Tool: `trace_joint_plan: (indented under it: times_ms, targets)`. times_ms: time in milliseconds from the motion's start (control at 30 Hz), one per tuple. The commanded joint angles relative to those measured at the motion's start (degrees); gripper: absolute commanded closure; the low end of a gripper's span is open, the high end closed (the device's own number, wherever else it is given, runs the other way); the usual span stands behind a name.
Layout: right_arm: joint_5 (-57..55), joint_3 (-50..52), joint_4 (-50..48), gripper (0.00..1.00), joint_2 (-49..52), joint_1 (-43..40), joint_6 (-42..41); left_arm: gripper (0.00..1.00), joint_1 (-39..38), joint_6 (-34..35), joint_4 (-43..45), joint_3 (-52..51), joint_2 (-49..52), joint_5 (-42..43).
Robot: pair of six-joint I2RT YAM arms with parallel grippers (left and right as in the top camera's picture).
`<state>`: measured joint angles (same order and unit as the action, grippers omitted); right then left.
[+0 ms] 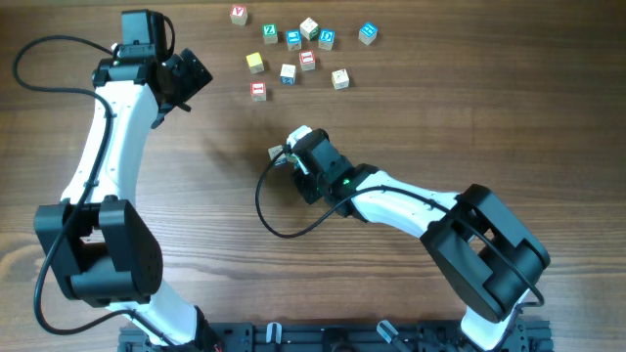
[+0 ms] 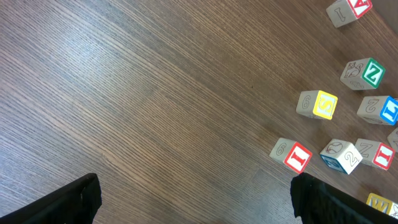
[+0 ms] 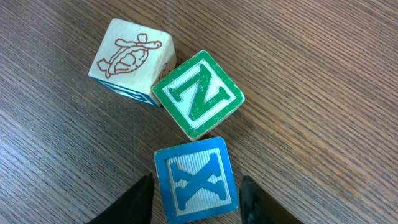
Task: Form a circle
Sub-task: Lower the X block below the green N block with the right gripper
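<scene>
We are judging the circle (image 3: 186, 109) as barely started: only three small cubes are showing, bunched at the right gripper (image 3: 196, 202), in no closed ring yet. The blue X wooden cube (image 3: 194, 186) is sitting between its fingers (image 3: 140, 202), which are hugging both sides; we cannot tell whether they are clamping. The green N wooden cube (image 3: 198, 93) is lying just ahead of the fingertips, and the pale wooden cube with a red turtle drawing (image 3: 130, 59) is touching it ahead-left. The loose scatter of letter cubes (image 1: 293, 49) is lying well beyond. The left gripper (image 2: 199, 199) is hanging wide open and empty, with the scatter ahead-right of its fingers. The bare brown wooden table (image 3: 323, 74) is giving room left, right and ahead of the right fingers, with no edge showing nearby.
</scene>
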<state>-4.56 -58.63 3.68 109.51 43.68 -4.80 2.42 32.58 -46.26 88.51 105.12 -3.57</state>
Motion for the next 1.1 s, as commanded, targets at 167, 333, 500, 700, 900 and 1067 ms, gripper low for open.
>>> trace_joint_plan:
  times_ms: [167,333,500,700,900,1067]
  targets:
    - [1.07,-0.13,0.68,0.64,0.83,-0.24,0.11,0.0,0.07,-0.85,0.13,0.52,-0.33,-0.59]
    - [1.62,-0.15,1.57,0.64,0.59,-0.24,-3.08,0.0,0.07,-0.85,0.13,0.52,-0.33,-0.57]
    - [1.4,-0.17,1.64,0.65,-1.05,-0.24,-7.41,0.0,0.07,-0.85,0.13,0.52,-0.33,-0.57]
    - [1.57,-0.17,1.81,0.68,-1.4,-0.24,-10.43,0.0,0.07,-0.85,0.13,0.52,-0.33,-0.57]
    - [2.12,-0.17,4.07,0.63,-1.42,-0.04,-13.6,0.0,0.07,-0.85,0.13,0.52,-0.33,-0.59]
    - [3.37,-0.2,3.61,0.57,-1.42,-0.04,-13.2,0.0,0.07,-0.85,0.13,0.52,-0.33,-0.57]
